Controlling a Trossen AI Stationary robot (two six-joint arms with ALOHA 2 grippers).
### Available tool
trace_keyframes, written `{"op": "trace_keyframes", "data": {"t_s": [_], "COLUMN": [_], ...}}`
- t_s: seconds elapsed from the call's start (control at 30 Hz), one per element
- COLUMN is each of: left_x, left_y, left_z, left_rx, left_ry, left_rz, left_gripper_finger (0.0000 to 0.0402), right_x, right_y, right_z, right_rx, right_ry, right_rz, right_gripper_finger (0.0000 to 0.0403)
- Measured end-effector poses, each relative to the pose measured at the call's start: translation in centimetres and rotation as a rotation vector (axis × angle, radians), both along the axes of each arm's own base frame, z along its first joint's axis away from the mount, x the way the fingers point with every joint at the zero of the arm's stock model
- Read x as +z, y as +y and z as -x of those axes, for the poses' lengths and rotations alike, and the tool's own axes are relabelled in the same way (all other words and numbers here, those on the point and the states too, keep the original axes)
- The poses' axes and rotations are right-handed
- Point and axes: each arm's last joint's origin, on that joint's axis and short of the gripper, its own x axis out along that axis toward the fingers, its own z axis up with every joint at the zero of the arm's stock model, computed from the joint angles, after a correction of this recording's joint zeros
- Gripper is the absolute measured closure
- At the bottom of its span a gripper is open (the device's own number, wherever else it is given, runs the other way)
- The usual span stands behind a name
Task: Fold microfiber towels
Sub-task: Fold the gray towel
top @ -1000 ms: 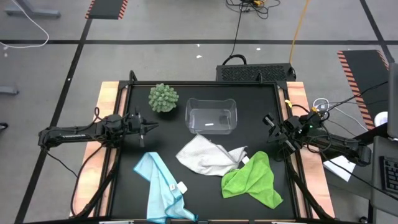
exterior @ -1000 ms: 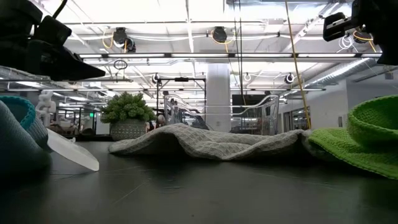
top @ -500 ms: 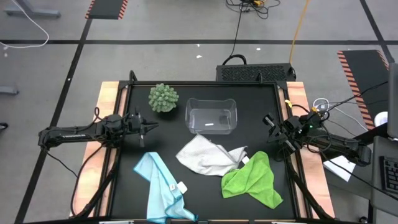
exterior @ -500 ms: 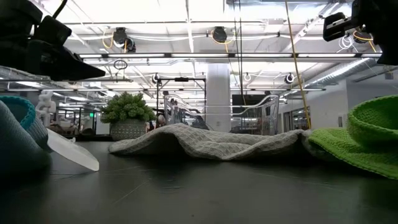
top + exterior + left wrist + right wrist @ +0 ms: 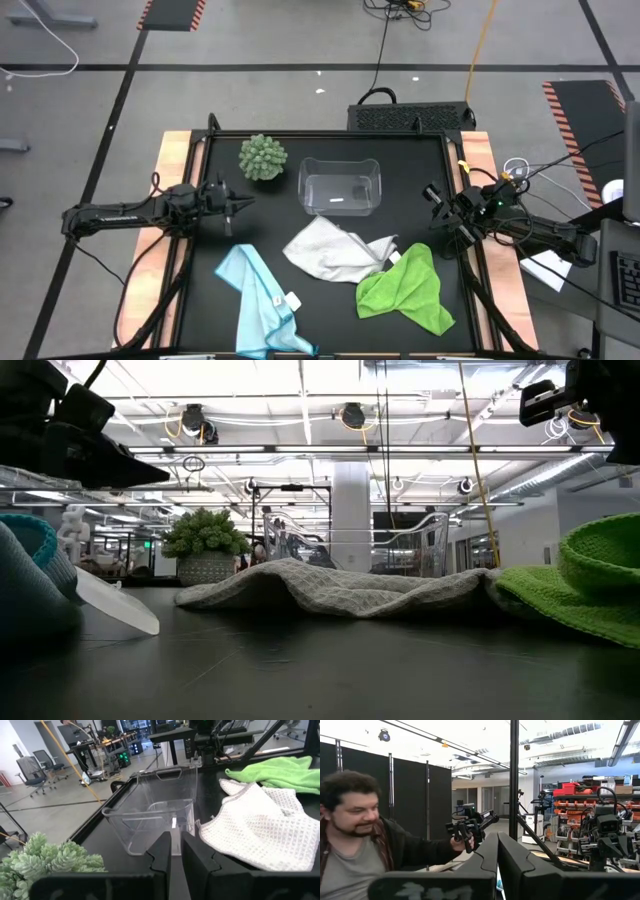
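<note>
Black worktop: white towel sits between left claw and right claw, left slightly open, right pinched together, both empty.

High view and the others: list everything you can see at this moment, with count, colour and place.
white towel: one, white, crumpled at the table's middle, near side of the bin
blue towel: one, light blue with a small white tag, near-left part of the table
green towel: one, lime green, near-right, touching the white towel's edge
clear bin: one, transparent, far middle of the table
ball plant: one, green, far-left, beside the bin
table: one, black top with wooden side strips
person: one, in the room, seen only in the right wrist view
left gripper: dark, left of the bin, holding nothing
right gripper: dark, shut, at the table's right edge, holding nothing
</note>
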Motion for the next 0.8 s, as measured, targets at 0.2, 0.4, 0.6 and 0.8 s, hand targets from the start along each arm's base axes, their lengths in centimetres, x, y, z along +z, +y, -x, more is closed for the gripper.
{"op": "trace_keyframes", "data": {"t_s": [0.2,0.4,0.6,0.8], "left_x": [0.3,0.6,1.2,1.2], "left_y": [0.0,0.0,0.0,0.0], "left_z": [0.0,-0.1,-0.1,-0.1], "left_rx": [0.012,0.025,0.016,0.017], "left_ry": [-0.054,-0.115,-0.170,-0.168], "left_rz": [0.106,0.265,0.237,0.238], "left_gripper_finger": [0.0355,0.0355,0.0355,0.0355], "right_x": [0.0,0.0,0.0,0.0], "right_y": [0.0,0.0,0.0,0.0], "right_z": [0.0,0.0,0.0,0.0], "right_rx": [0.001,0.000,0.000,-0.007], "right_ry": [0.000,0.000,0.000,-0.015], "right_rz": [0.000,0.000,0.000,0.017], "right_gripper_finger": [0.0403,0.0403,0.0403,0.0403]}}
